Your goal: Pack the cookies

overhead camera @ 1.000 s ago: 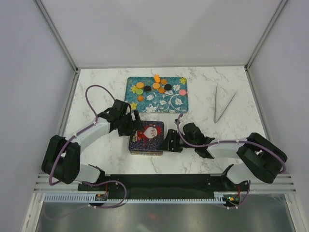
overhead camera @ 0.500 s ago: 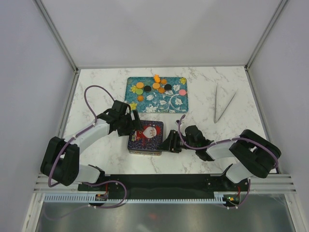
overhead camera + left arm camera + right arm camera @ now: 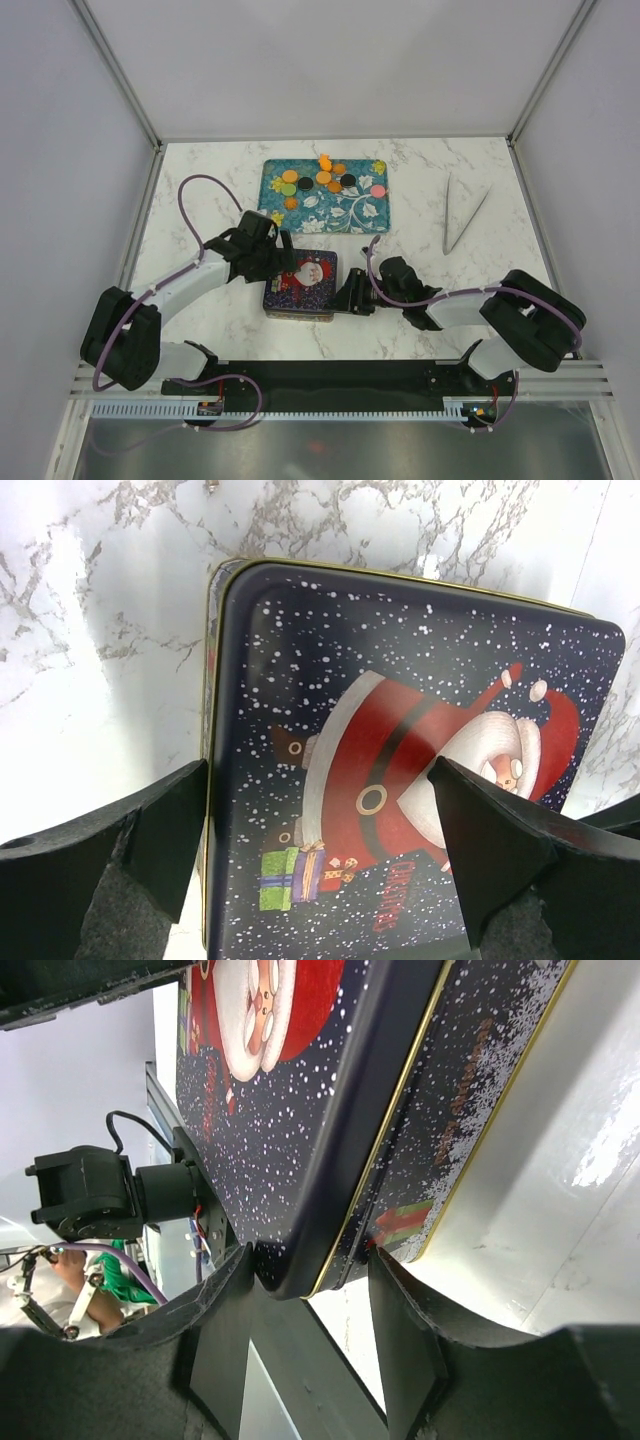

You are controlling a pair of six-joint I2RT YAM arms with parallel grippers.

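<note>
Left arm (image 3: 180,285) and right arm (image 3: 465,305): white shells on the long links, bulky black joints and black bases. A thin purple cable (image 3: 205,178) loops along each arm. Fingers (image 3: 150,840): matte black wedges, grey textured inner lining.

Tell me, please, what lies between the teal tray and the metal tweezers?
Nothing: in the top view, only bare marble table separates the tray from the tweezers.

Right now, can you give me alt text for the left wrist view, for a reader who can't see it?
A closed dark blue Christmas tin with Santa on its snowy lid fills the view, lying on the white marble table. The left gripper is open above it, its two black fingers at the bottom corners of the frame.
</note>
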